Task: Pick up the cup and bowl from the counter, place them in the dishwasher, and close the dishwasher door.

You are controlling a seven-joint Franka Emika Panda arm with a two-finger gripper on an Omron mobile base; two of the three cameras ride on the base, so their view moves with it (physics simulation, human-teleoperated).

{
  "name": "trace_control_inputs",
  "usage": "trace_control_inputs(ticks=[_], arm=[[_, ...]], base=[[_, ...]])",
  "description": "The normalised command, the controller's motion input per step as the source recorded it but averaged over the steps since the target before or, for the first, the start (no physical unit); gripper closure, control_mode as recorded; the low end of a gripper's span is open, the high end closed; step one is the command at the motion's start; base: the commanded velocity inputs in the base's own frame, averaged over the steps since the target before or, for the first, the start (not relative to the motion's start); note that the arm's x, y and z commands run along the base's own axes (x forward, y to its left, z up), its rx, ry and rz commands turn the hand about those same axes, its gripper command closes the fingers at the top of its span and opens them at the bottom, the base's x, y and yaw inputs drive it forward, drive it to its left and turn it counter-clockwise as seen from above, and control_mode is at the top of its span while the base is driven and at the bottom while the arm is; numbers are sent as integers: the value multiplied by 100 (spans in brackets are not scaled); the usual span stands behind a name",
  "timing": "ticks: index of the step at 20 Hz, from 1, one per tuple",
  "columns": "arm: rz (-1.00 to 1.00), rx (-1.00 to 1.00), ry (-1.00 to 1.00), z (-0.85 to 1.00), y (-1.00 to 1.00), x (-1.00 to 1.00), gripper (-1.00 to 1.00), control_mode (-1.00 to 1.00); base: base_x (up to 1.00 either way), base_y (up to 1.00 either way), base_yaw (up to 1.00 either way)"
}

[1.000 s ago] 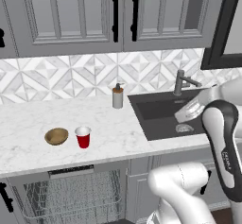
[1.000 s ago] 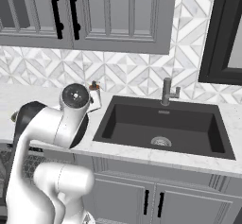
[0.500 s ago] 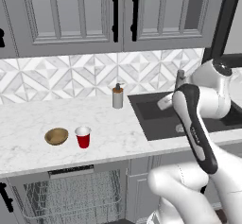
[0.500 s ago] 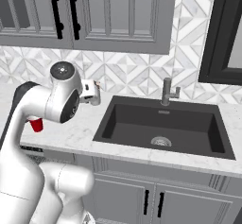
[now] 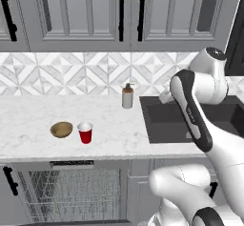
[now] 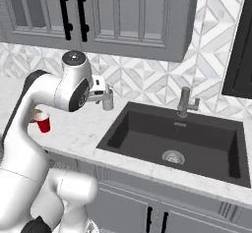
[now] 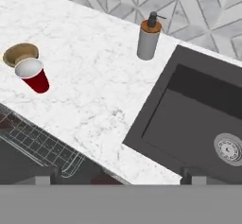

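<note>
Cup [image 5: 85, 132] and bowl [image 5: 61, 129] sit side by side on the counter [image 5: 28, 120], cup just right of bowl, above the open dishwasher [image 5: 71, 191] with its rack [image 7: 40, 145] showing. Gripper [image 7: 116, 175] hangs high above the counter edge by the sink [image 6: 172, 141], jaws wide apart, holding nothing. Soap dispenser [image 7: 148, 38] beside sink.

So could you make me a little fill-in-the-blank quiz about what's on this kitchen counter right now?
1. The cup beside the bowl is coloured ____.
2. The soap dispenser stands between the cup and the ____.
3. Below the counter, the dishwasher door is ____.
4. The gripper holds ____.

Missing words: red; sink; open; nothing
</note>
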Motion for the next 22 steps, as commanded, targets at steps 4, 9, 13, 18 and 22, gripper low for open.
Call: trace_control_inputs(ticks=[4,9,13,18,22], arm=[[0,0,0,0,0,0,-100,100],[0,0,0,0,0,0,-100,100],[0,0,0,0,0,0,-100,100],[0,0,0,0,0,0,-100,100],[0,0,0,0,0,0,-100,100]], base=[[-34,-19,99],[-2,-3,100],[-7,-3,100],[-87,-26,66],[-82,-42,38]])
